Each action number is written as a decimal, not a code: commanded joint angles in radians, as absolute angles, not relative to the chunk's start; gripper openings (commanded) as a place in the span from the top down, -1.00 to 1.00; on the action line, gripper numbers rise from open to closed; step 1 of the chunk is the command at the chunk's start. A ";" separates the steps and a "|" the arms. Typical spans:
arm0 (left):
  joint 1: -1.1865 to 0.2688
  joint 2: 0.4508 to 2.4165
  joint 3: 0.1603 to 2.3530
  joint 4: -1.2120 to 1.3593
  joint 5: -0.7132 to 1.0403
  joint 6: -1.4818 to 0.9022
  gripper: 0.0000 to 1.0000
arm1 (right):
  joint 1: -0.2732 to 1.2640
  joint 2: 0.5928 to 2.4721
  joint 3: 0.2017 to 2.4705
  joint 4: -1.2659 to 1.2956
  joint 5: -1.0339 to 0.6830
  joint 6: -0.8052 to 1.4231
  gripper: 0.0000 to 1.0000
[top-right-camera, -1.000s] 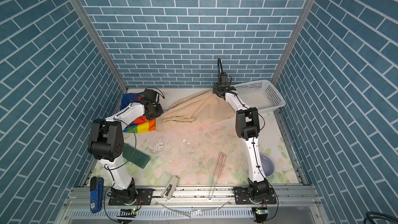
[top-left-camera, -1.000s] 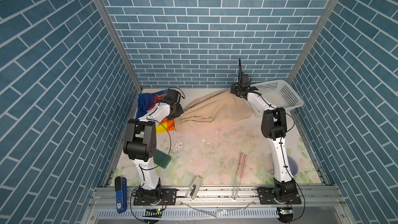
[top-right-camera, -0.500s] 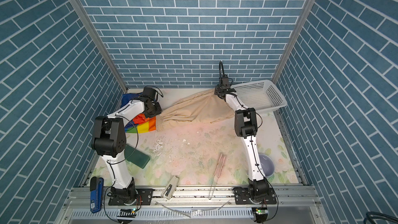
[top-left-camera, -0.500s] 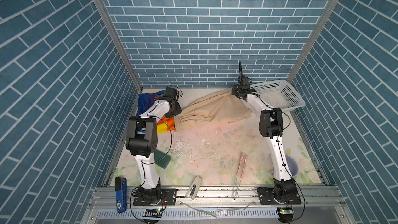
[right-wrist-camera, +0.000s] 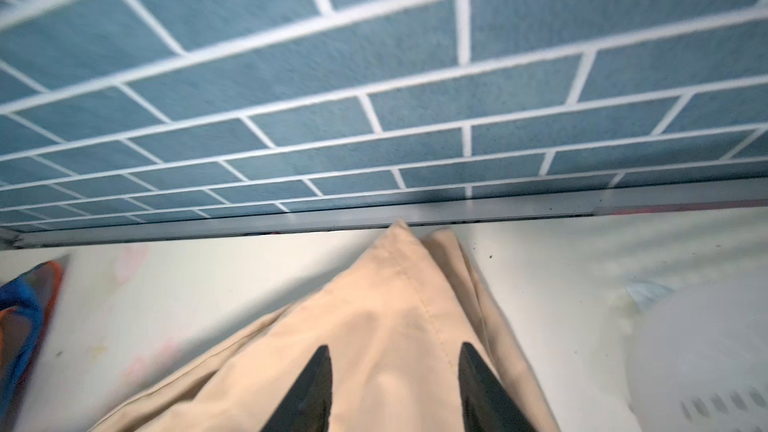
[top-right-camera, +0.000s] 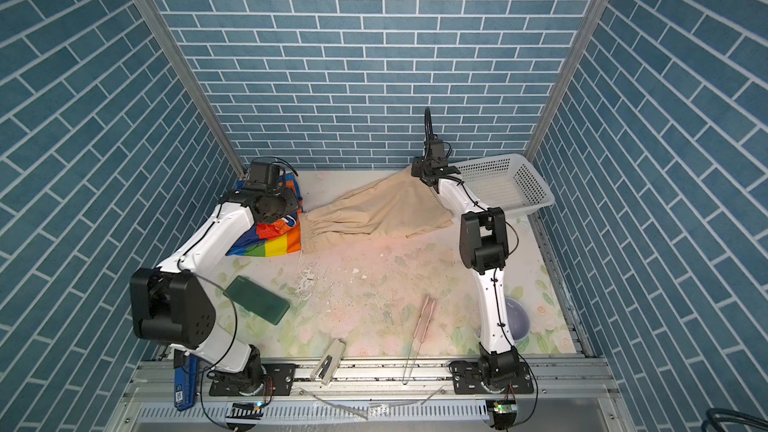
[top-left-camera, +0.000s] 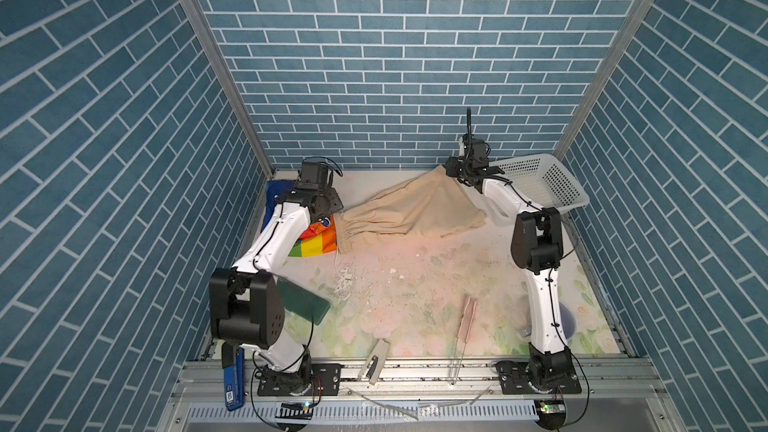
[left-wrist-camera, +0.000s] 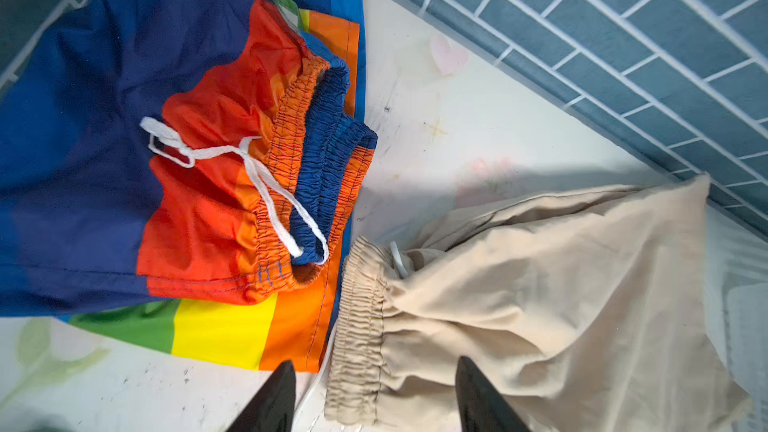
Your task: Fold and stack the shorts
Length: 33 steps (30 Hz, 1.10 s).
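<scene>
In both top views the beige shorts (top-left-camera: 415, 211) lie stretched across the far part of the table (top-left-camera: 415, 297). Their waistband end touches the rainbow shorts (top-left-camera: 316, 243), which sit by the left wall under the left arm (top-left-camera: 274, 238). The right arm (top-left-camera: 503, 201) reaches the beige pair's far corner, just beside the white basket (top-left-camera: 557, 178). In the left wrist view the left gripper (left-wrist-camera: 374, 361) straddles the gathered beige waistband, jaws apart and pinching nothing; the rainbow pair looks doubled over on itself. In the right wrist view the right gripper (right-wrist-camera: 395, 346) is likewise parted above the pointed leg corner, with the cloth slack beneath. The step in hand seems to be laying the beige pair out, unfolded as yet. The next move calls for fresh pinches at its edges to fold it.
</scene>
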State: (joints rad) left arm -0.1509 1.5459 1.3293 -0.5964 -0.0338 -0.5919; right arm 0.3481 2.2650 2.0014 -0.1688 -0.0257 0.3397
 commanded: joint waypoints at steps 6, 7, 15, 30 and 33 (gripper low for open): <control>-0.288 1.546 1.149 -0.621 -0.024 -0.606 -0.29 | 0.420 1.942 1.588 -0.210 0.126 0.328 -0.26; -0.294 1.549 1.129 -0.614 -0.018 -0.611 -0.29 | 0.419 1.916 1.538 -0.220 0.143 0.346 -0.30; -0.304 1.562 1.042 -0.567 0.008 -0.631 -0.30 | 0.409 1.747 1.187 -0.192 0.134 0.508 -0.41; -0.309 1.584 0.976 -0.543 0.014 -0.634 -0.36 | 0.336 1.900 1.213 -0.126 0.074 0.739 -0.61; -0.310 1.596 0.974 -0.546 0.006 -0.631 -0.36 | 0.334 1.928 1.215 -0.110 0.074 0.783 -0.60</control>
